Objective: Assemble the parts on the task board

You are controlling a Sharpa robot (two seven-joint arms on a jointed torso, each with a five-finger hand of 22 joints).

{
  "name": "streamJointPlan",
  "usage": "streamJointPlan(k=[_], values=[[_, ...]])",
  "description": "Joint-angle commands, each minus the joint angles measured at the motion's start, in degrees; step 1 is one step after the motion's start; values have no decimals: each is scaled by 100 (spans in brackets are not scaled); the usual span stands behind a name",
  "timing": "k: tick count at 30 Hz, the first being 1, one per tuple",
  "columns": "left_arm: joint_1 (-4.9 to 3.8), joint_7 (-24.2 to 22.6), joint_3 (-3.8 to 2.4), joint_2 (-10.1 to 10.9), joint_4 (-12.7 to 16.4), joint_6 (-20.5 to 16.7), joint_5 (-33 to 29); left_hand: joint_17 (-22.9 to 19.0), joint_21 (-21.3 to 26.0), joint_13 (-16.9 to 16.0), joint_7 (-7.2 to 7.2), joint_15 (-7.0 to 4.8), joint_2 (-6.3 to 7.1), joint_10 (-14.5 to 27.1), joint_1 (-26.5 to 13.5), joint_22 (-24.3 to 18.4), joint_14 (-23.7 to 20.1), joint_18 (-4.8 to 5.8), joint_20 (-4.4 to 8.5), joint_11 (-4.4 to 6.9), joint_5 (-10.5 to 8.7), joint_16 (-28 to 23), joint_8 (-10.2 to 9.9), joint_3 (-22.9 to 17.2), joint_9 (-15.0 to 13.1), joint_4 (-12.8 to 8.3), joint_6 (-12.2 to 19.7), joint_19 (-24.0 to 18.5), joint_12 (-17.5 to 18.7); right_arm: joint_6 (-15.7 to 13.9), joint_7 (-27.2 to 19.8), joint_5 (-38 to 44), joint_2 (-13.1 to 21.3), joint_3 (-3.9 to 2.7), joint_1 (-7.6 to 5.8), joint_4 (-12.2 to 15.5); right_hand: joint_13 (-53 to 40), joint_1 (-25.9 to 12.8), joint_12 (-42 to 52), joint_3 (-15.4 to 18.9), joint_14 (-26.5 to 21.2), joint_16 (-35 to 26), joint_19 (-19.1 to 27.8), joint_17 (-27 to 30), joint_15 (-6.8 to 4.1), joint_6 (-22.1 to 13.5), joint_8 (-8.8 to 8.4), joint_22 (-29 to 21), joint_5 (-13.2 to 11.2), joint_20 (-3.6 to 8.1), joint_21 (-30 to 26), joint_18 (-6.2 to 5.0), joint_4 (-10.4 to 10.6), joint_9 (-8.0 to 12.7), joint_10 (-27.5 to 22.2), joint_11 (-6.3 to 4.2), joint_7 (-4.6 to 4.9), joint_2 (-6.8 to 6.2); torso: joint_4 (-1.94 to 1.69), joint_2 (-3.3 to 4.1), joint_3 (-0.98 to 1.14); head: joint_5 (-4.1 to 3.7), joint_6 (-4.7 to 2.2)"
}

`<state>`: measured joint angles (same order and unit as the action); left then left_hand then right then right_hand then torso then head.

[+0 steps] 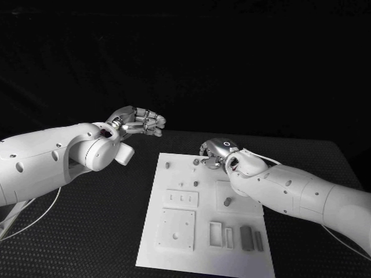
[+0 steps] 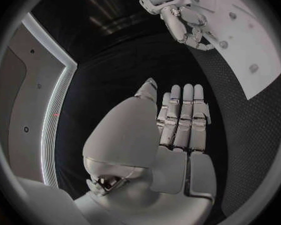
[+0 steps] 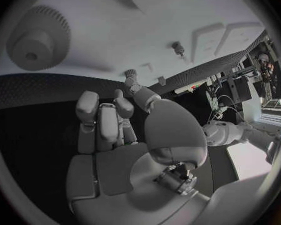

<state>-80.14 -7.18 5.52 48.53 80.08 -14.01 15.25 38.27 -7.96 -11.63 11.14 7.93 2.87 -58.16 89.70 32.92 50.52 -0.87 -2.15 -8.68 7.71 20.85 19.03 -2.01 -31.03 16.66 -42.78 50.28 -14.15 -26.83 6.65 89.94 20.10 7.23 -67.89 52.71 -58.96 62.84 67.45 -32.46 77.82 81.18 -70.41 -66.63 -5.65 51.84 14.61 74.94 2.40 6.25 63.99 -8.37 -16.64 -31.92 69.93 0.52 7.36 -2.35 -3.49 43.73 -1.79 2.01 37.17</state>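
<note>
Over task board (image 1: 204,220) far edge, right hand (image 1: 217,152) fingers curled, grip unclear; left hand (image 1: 139,121) off-board, empty.

Landmark: the white task board (image 1: 204,231), lying mid-table.

Black table (image 1: 102,231) to the board's left: bare mat along the whole side. The left arm (image 1: 43,165) hangs over the part nearest the robot; the left hand (image 1: 139,123) is raised beyond the board's far left corner, apart from it, fingers partly curled and together.

Far edge of the board: right hand (image 1: 217,152) sits over it near the middle, blocking that stretch. A small peg (image 1: 192,163) stands just left of the hand.

Right side of the board: right arm (image 1: 311,194) crosses over the edge.

Near half of the board: low raised blocks (image 1: 178,229) on the left, two dark bars (image 1: 251,238) lying on the right.
</note>
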Motion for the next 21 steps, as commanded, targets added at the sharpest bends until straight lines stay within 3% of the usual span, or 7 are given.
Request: streamJointPlan(k=[1,8,12,17,21], values=[[-20,-150,-3,42,-24,98,31,9,21,-6,62,-6,22,49,-30,-10,34,-100,2,-4,-32,-40,-21,-8,-10,-2,-35,37,24,-179,-41,-320,253,-5,-94,301,3,-3,-38,-20,-6,-34,-15,10,57,-77,-44,63,36,37,-19,-663,-10,16,0,59,27,-101,23,-16,-6,-22,-58],[-20,-256,-3,100,-100,207,31,58,54,9,80,-7,122,142,-140,-16,54,-97,4,-52,-67,-90,-95,-9,-9,4,36,65,117,264,-637,-1163,1026,-20,-425,970,-14,-257,-57,176,-64,-77,27,108,116,-317,-181,57,36,17,-50,-663,-1,66,-66,123,98,-374,101,-46,3,-39,-147],[-19,-256,-1,103,-134,218,31,65,58,9,84,-7,132,144,-154,-17,57,-97,5,-54,-73,-97,-101,-13,-11,4,38,68,126,436,-713,-1213,1403,-25,-521,1203,-14,-261,-174,316,-492,-404,253,627,182,-467,-254,20,34,-21,-211,-663,-18,78,-346,193,162,-481,144,-77,11,-45,-166],[-16,-252,3,92,-182,236,31,70,60,8,88,-9,132,143,-155,-17,61,-98,7,-55,-75,-101,-104,-21,-13,3,38,73,132,1065,-636,-883,1630,-26,-575,1270,-30,-226,-169,471,-472,-372,288,546,183,-460,-240,18,35,-60,-239,-663,-9,54,-407,191,164,-588,200,-100,30,-41,-177],[-14,-253,4,81,-201,244,31,74,62,7,90,-10,129,140,-154,-17,64,-99,8,-54,-76,-103,-105,-28,-15,1,35,75,135,1326,-551,-701,1569,-23,-569,1134,-46,-257,-139,532,-422,-320,263,481,179,-452,-233,22,36,-66,-228,-663,-2,44,-395,186,160,-608,220,-111,42,-49,-181]])
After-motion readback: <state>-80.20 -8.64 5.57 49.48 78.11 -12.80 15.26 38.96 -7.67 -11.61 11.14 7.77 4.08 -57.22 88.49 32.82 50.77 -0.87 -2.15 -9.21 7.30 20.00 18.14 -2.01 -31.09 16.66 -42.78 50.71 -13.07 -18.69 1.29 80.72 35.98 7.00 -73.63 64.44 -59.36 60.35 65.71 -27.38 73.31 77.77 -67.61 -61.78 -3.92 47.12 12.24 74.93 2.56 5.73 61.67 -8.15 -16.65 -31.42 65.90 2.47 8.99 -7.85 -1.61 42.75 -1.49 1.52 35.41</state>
